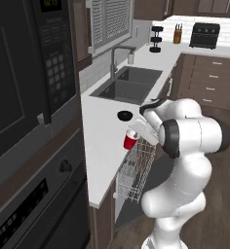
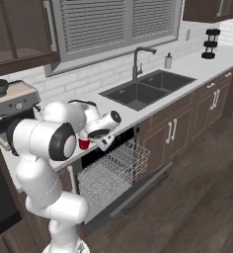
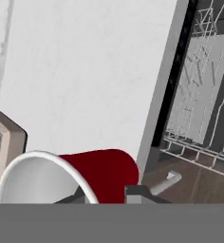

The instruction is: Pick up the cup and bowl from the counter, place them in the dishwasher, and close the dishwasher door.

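While the arm reached out over the front edge of the counter (image 1: 105, 146), its gripper (image 1: 136, 135) was clamped on the cup (image 1: 130, 141), which hung tilted in the air just above that edge. Seen from the hand camera, the cup (image 3: 71, 178) lay at about six o'clock, its white mouth turned toward seven o'clock and its red wall running off toward three, with the counter's white top (image 3: 85, 71) behind it and the wire rack (image 3: 199, 95) at two o'clock. The bowl (image 1: 124, 115) sat alone on the counter at about twelve o'clock from the cup, between it and the sink (image 1: 126, 82), well clear of the hand. The dishwasher door (image 2: 138, 190) lay folded down, open below the rack.

By its look the cup was probably light, rigid and smooth-walled, and its taper could let it slip toward the narrow end; a grip across the wall near the rim seemed the safest hold. The bowl appeared shallow and glossy, so pinching its rim, one finger inside and one outside, would likely serve better than spanning it.
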Controlling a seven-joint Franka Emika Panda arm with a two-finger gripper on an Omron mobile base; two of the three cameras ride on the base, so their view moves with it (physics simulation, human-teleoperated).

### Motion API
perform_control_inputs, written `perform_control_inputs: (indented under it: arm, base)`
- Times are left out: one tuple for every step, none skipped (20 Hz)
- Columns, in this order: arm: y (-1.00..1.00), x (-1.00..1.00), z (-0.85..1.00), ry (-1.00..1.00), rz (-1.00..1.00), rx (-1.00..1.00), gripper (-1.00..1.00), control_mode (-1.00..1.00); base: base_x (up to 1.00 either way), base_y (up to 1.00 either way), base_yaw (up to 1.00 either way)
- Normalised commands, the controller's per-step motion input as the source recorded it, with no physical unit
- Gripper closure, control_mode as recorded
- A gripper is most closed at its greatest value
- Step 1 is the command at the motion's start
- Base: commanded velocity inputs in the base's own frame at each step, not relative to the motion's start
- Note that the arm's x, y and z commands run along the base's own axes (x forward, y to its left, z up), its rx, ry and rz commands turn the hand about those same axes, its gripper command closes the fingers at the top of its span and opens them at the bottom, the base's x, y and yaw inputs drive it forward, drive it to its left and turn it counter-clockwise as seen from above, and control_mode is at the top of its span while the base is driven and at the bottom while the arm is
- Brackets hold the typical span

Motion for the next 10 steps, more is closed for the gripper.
perform_control_inputs:
  arm:
    - [-0.61, -1.00, 0.01, -0.04, 0.09, 0.00, 1.00, -1.00]
    - [-0.62, -1.00, 0.00, -0.03, 0.09, 0.00, 1.00, -1.00]
    - [-0.71, -1.00, 0.00, -0.01, 0.08, 0.00, 1.00, -1.00]
    - [-0.71, -1.00, 0.00, -0.01, 0.08, 0.00, 1.00, -1.00]
    - [-0.66, -0.99, 0.00, 0.00, 0.10, 0.00, 1.00, -1.00]
    - [-0.64, -0.84, -0.11, 0.00, 0.13, 0.00, 1.00, -1.00]
    - [-0.59, -0.69, -0.34, 0.00, 0.16, 0.00, 1.00, -1.00]
    - [-0.61, -0.47, -0.54, 0.00, 0.17, 0.00, 1.00, -1.00]
    - [-0.54, -0.34, -0.72, 0.00, 0.19, 0.00, 1.00, -1.00]
    - [-0.46, -0.17, -0.70, 0.00, 0.19, 0.00, 1.00, -1.00]
  base:
    - [0.00, 0.00, 0.00]
    - [0.00, 0.00, 0.00]
    - [0.00, 0.00, 0.00]
    - [0.00, 0.00, 0.00]
    - [0.00, 0.00, 0.00]
    - [0.00, 0.00, 0.00]
    - [0.00, 0.00, 0.00]
    - [0.00, 0.00, 0.00]
    - [0.00, 0.00, 0.00]
    - [0.00, 0.00, 0.00]
